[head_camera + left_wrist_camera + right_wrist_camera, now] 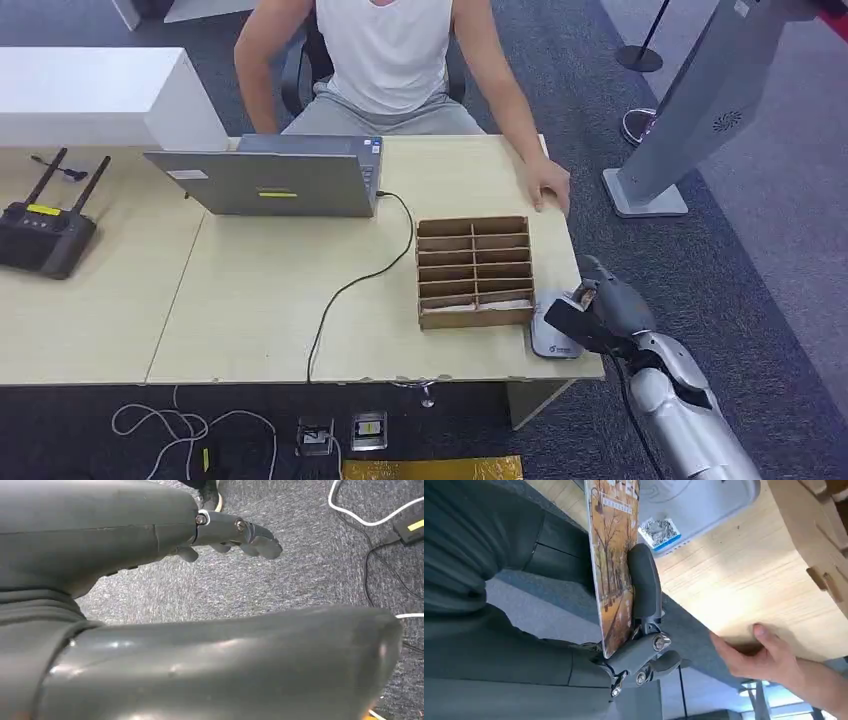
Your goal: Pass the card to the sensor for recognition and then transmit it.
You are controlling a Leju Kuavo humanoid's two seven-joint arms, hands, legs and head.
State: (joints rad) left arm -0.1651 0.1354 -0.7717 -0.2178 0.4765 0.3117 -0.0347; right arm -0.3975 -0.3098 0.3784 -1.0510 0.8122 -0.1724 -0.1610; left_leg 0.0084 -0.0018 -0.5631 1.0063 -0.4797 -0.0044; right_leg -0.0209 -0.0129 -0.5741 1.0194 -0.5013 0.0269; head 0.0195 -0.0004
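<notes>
My right hand (598, 305) hovers at the table's front right corner and pinches a card (613, 570) printed with an autumn tree scene. The card (567, 318) shows only as a small brown-orange bit in the head view, held just over the grey sensor pad (552, 336) lying flat on the table. In the right wrist view the sensor pad (704, 505) with its QR sticker lies just past the card's edge. My left hand (235, 535) hangs over grey carpet, fingers open with nothing in them.
A brown cardboard divider box (473, 270) stands just left of the sensor. A person sits behind the table with a hand (548, 186) on its right edge. A laptop (270, 178) and its black cable (345, 290) lie mid-table; a router (42, 232) sits far left.
</notes>
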